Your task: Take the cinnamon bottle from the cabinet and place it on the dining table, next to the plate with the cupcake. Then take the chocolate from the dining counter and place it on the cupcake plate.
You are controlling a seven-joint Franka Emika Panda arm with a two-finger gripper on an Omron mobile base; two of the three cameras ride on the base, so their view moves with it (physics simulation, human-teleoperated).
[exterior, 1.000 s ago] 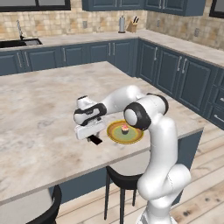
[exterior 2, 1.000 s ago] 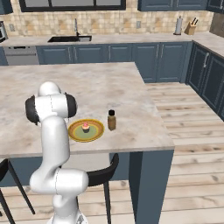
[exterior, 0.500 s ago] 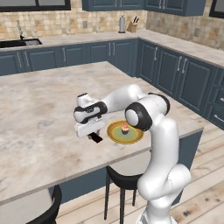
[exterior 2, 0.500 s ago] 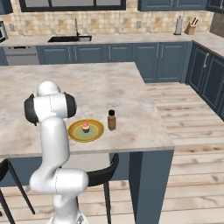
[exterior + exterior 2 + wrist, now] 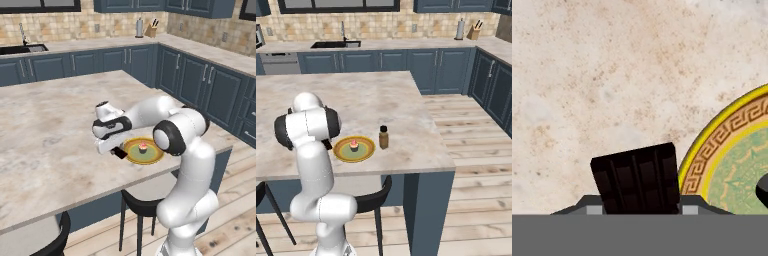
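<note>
1. The chocolate (image 5: 637, 177) — a small black ridged bar — sits between the two dark finger tips of the gripper (image 5: 638, 205), tilted slightly, just beside the rim of the plate with the cupcake (image 5: 712, 150).
2. The gripper (image 5: 116, 149) is closed narrowly on the bar, holding it low over the dining table (image 5: 45, 130), close to the plate's left edge; whether the bar touches the stone top cannot be told.
3. The plate with the cupcake (image 5: 341, 152) is round and yellow-olive, lying near the table's near edge, with the cupcake (image 5: 354, 146) — pink frosting, dark wrapper — at its middle.
4. The cinnamon bottle (image 5: 384, 137) stands upright on the table just to the right of the plate, apart from it.
5. The white arm reaches from the near side across the plate to the bar.
6. Dark stools (image 5: 373, 197) stand under the table's near edge; a sink (image 5: 336, 44) and a knife block (image 5: 474, 31) sit on the far counter.
</note>
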